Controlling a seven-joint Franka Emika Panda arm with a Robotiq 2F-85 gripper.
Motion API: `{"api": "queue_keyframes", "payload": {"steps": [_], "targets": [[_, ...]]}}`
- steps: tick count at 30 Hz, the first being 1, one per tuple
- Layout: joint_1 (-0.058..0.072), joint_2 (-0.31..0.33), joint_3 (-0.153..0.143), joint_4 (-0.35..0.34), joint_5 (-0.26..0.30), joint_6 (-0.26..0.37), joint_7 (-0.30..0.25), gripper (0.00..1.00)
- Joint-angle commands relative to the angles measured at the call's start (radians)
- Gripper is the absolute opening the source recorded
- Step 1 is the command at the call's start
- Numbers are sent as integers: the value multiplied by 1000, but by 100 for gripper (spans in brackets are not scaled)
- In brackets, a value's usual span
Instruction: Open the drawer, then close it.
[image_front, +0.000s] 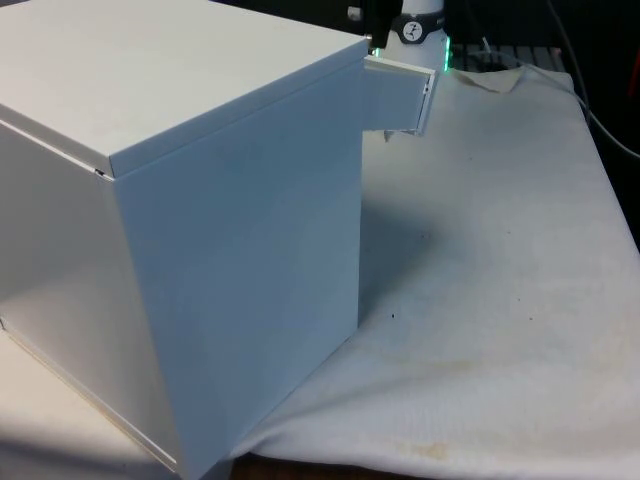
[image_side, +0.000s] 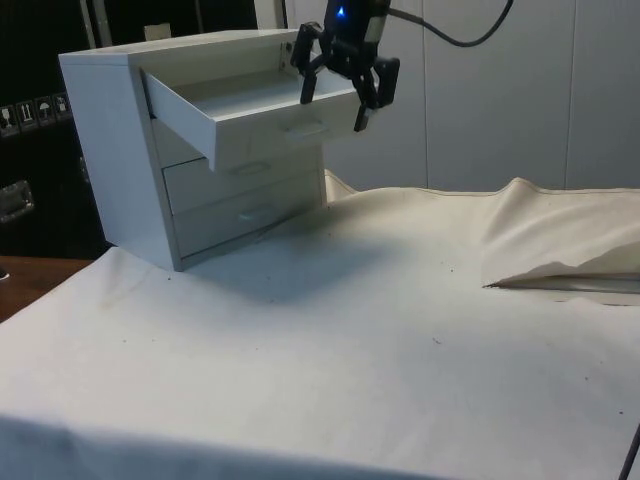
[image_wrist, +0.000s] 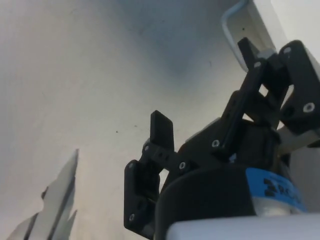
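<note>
views: front view has the chest (image_front: 200, 230) back-on, drawer (image_front: 400, 95) end poking out; side view gives drawer (image_side: 250, 105) pulled out, top slot
end effector (image_side: 338, 100): fingers spread, released, holding nothing
drawer: just beside end effector, its front off to one side of the fingers (image_side: 367, 105)
desk (image_side: 330, 340): below, white cloth

The chest of drawers (image_side: 150, 150) is plain white all over, and its pulled-out top drawer (image_side: 250, 110) is the same white inside and out (its handle too). The gripper (image_side: 335, 95) is black, and the cloth (image_side: 380, 330) over the table is off-white with a few small dark specks.
</note>
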Motion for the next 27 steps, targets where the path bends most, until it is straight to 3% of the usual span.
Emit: {"api": "queue_keyframes", "payload": {"steps": [1,6,7,8,15,16,17,24,25,26,27], "targets": [[-19,16,12,12,-36,8,30,100],[-18,39,10,19,-99,10,97,100],[-1,31,-1,10,-74,1,80,100],[-18,43,10,19,-108,10,108,100],[-17,67,6,24,-186,9,201,100],[-1,58,-3,13,-152,1,173,100],[-17,70,6,24,-196,9,213,100],[-15,89,3,27,-274,8,320,100],[-2,83,-4,16,-245,1,296,100],[-14,92,3,29,-284,8,334,100],[-13,96,3,31,-300,8,358,100]]}}
